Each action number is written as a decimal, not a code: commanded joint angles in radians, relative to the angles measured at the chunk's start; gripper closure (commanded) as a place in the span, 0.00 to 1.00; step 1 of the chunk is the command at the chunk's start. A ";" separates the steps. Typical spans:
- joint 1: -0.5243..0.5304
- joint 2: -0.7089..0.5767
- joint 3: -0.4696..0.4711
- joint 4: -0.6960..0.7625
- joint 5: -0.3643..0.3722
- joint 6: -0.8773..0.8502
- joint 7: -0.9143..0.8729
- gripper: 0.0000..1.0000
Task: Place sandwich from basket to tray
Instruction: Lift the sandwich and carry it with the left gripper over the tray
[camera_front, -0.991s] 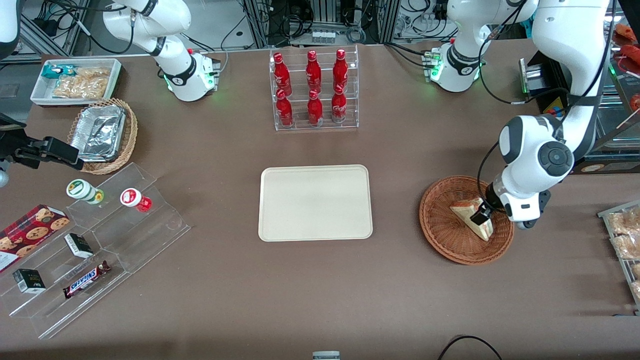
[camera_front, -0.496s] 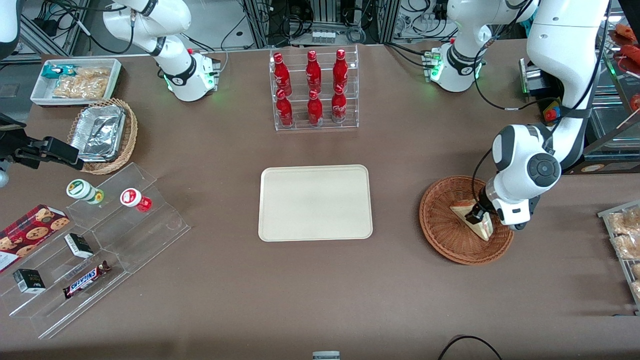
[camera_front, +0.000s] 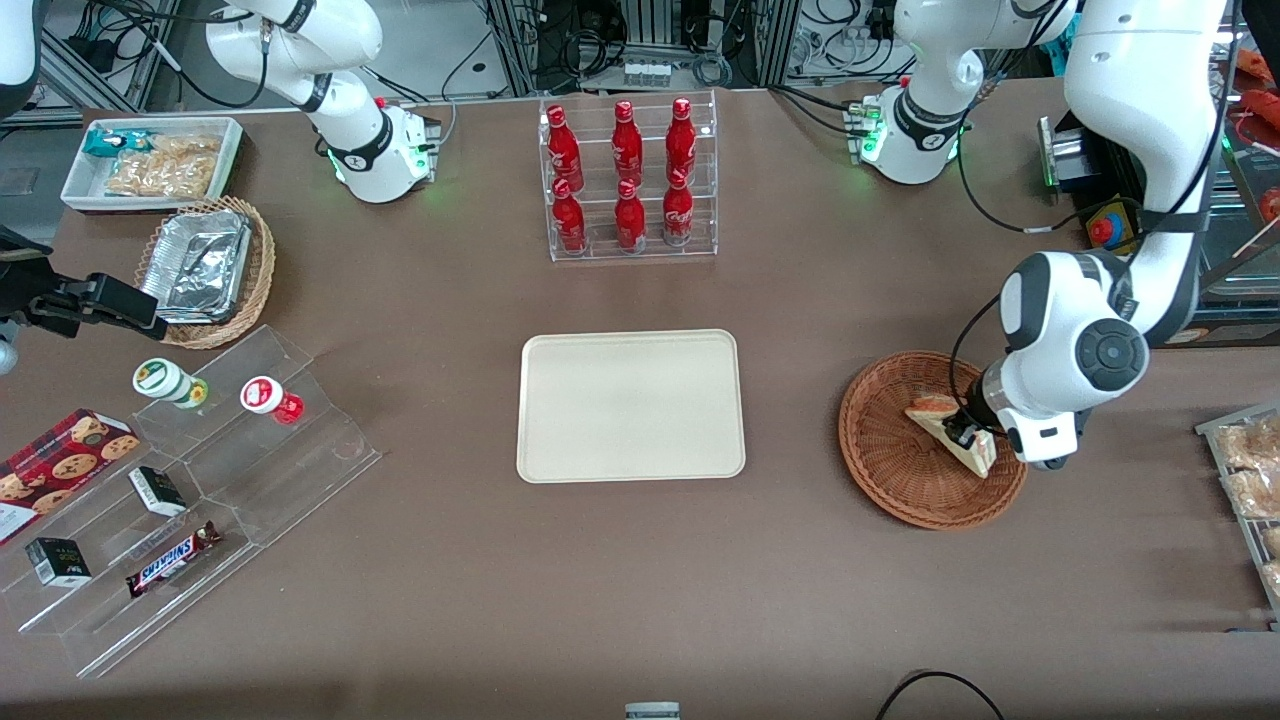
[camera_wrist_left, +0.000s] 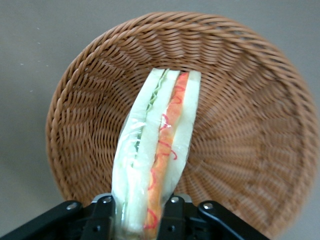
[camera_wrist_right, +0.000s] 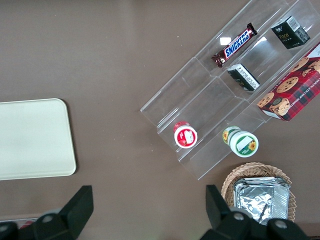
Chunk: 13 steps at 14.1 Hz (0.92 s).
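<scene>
Left wrist view shows the gripper clamped on the sandwich over the basket, at the tray's three o'clock.

front: high, whole table | left wrist: close on basket | right wrist: downward, tray

Brown table carries tray, basket, bottle rack; gripper over basket.
</scene>
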<state>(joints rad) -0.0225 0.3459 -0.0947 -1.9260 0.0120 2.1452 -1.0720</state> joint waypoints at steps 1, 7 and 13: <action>-0.004 -0.001 -0.069 0.102 0.000 -0.118 0.089 0.88; -0.092 0.082 -0.171 0.221 0.009 -0.154 0.440 0.94; -0.321 0.200 -0.168 0.353 0.069 -0.139 0.177 0.95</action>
<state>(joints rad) -0.2809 0.4946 -0.2707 -1.6578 0.0351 2.0261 -0.8033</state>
